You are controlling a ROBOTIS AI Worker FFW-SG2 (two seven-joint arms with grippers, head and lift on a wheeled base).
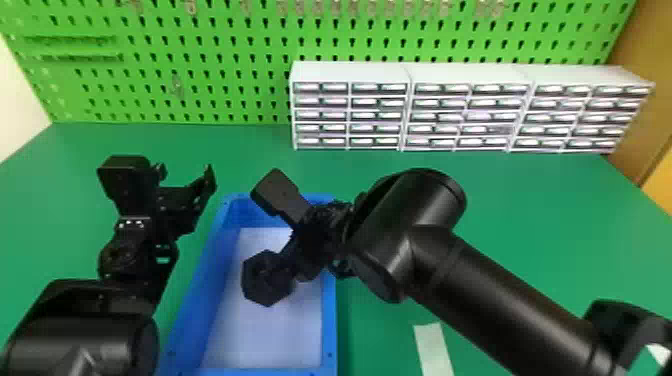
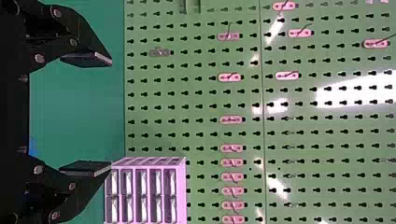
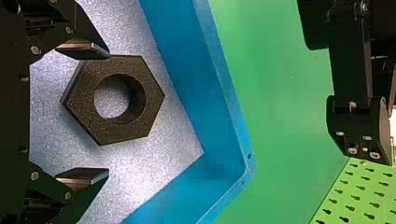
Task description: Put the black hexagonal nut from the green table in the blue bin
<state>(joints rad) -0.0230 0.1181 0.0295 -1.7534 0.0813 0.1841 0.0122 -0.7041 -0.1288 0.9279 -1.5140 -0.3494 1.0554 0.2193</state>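
Note:
The blue bin (image 1: 330, 320) rests on the green table, and my right gripper (image 1: 312, 245) is over its interior. The black hexagonal nut (image 1: 260, 285) shows against the bin's pale floor by that gripper's end. In the right wrist view, the right gripper (image 3: 108, 113) is open. The nut (image 3: 152, 95) lies partly between its fingers, its edge meeting one fingertip in the picture; whether they touch I cannot tell. My left gripper (image 1: 186, 174) stands idle and open beside the bin's left side; in the left wrist view the left gripper (image 2: 110, 113) has nothing between its fingers.
A white drawer cabinet (image 1: 350, 72) stands at the back right against the green pegboard (image 1: 200, 30). A pale strip (image 1: 434, 350) lies on the table (image 1: 525, 200) right of the bin. The left arm is close to the bin's left wall.

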